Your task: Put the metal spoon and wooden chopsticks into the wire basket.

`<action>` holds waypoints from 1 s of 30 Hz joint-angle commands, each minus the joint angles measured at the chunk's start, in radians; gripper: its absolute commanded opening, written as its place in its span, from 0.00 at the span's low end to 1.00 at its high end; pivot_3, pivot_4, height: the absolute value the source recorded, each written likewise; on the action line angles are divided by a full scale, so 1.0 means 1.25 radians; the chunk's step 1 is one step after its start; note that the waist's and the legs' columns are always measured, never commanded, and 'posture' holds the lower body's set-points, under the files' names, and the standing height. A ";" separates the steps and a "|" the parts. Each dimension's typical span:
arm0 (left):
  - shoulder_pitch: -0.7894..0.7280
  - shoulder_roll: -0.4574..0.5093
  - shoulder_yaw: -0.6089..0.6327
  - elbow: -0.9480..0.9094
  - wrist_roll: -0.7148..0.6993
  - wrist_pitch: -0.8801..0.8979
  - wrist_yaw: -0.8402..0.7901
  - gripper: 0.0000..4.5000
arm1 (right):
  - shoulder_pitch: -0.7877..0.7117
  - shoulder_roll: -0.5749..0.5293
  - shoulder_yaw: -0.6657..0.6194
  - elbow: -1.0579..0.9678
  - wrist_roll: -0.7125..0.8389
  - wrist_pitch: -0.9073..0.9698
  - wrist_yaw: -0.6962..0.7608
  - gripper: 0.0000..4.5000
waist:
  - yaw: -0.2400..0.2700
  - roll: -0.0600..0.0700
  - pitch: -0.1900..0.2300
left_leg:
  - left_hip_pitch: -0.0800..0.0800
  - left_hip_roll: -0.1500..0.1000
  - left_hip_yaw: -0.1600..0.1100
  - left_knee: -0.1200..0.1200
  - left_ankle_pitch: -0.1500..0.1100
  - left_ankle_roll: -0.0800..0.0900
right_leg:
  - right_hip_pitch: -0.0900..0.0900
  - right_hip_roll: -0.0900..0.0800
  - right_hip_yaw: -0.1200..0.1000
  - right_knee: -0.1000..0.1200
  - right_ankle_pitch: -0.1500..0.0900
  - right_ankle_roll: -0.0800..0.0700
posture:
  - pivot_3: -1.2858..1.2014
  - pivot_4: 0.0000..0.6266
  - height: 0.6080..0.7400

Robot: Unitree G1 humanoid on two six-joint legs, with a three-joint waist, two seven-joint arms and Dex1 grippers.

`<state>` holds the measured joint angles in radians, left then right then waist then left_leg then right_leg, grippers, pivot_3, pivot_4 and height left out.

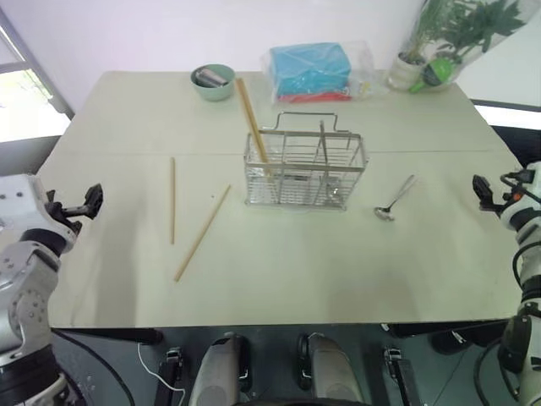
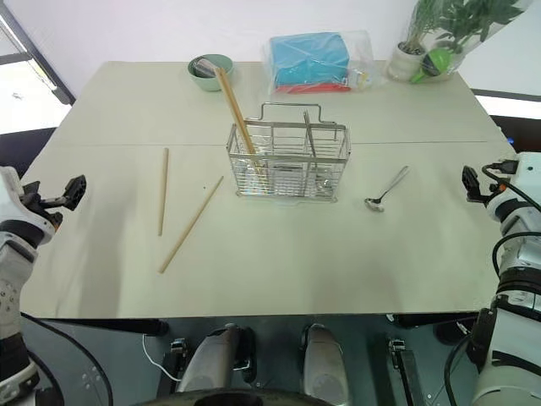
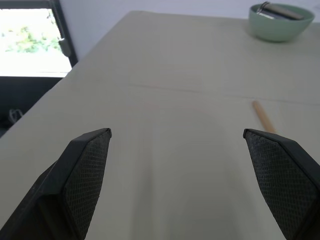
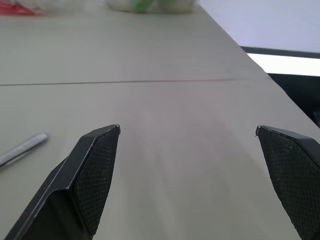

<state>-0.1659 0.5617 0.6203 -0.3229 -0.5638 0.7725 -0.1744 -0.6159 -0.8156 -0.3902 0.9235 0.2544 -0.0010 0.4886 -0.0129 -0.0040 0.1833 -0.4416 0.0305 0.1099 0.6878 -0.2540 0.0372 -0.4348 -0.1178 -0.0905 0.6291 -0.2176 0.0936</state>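
While both hover over the table's edges, the left end effector [image 3: 176, 145] and right end effector [image 4: 189, 142] gape wide, seemingly empty.

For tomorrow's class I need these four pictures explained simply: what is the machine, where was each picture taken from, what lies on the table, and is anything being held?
This is a humanoid robot with two arms, each ending in a two-fingered black gripper. The two wide pictures come from a pair of cameras on its head, looking down over a pale table. The two close pictures come from cameras on its wrists, looking out between the fingers.

The left gripper and the right gripper hover at the table's side edges, both open and empty.

In the middle stands the wire basket, with orange-brown sticks leaning in it. The wooden chopsticks lie apart on the table on its left; the metal spoon lies on its right. At the back are a green bowl, a blue packet and a potted plant.
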 commanded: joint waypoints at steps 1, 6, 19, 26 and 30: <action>-0.085 0.085 -0.032 -0.097 -0.142 0.087 -0.100 0.99 | -0.099 -0.060 0.064 -0.004 -0.052 -0.054 0.098 0.99 | -0.001 0.000 0.000 | 0.000 0.000 0.000 0.000 0.000 -0.001 | 0.000 0.000 0.000 0.000 0.000 0.000 | 0.52 0.24 0.81; -0.199 0.215 -0.177 -0.183 -0.362 0.195 -0.333 0.99 | -0.326 -0.100 0.232 0.100 -0.172 -0.187 0.362 0.99 | -0.007 0.004 0.001 | 0.000 -0.001 0.001 -0.002 0.003 -0.005 | -0.001 0.000 0.001 -0.001 0.000 0.000 | 0.52 0.24 0.81; -0.435 0.213 -0.514 -0.121 -0.347 0.206 -0.574 0.99 | -0.550 -0.116 0.630 0.265 -0.579 -0.667 0.627 0.99 | -0.006 0.002 0.002 | 0.002 0.000 -0.001 -0.004 0.006 -0.009 | 0.000 0.003 0.001 0.001 -0.002 -0.001 | 0.52 0.24 0.81; -0.467 0.166 -0.628 -0.061 -0.236 0.156 -0.635 0.99 | -0.621 -0.053 0.762 0.304 -0.740 -0.767 0.535 0.99 | -0.007 0.002 0.002 | 0.002 0.000 -0.001 -0.004 0.006 -0.010 | -0.001 0.004 0.001 0.002 -0.002 -0.001 | 0.52 0.24 0.81; -0.490 0.128 -0.639 -0.049 -0.207 0.143 -0.637 0.99 | -0.632 -0.012 0.800 0.320 -0.788 -0.768 0.485 0.99 | -0.004 0.002 0.002 | 0.002 0.001 -0.001 -0.004 0.006 -0.010 | -0.001 0.004 0.001 0.002 -0.002 -0.001 | 0.52 0.24 0.81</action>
<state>-0.7513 0.7278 -0.1844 -0.3727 -0.8333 0.9738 -0.9622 -1.3692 -0.8261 0.5996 1.3213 -0.7067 -0.9557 1.1230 -0.0182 -0.0012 0.1864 -0.4392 0.0312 0.1091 0.6835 -0.2459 0.0244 -0.4360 -0.1131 -0.0888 0.6320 -0.2201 0.0920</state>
